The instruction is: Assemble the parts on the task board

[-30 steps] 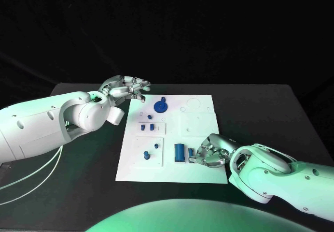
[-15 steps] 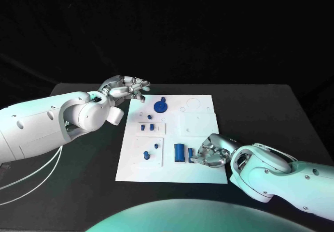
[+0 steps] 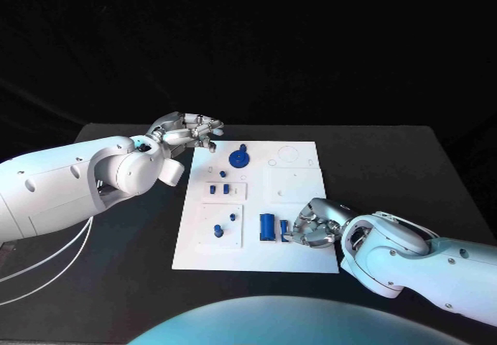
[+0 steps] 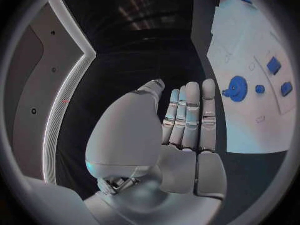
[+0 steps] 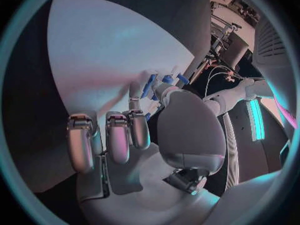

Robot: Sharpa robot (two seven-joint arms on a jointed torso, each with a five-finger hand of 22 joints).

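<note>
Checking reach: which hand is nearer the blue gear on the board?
Left. The left hand hovers off the task board's far left corner, close to the blue gear; the right hand sits at the board's near right side.

Lab: black table, dark backdrop

A wide matte black table stands in a dark room. Behind the table hangs a black, softly folded cloth backdrop. Off beyond the table's edge, a grey wall panel carries a curved pale light strip. Elsewhere past the table glows a narrow turquoise light bar.
</note>
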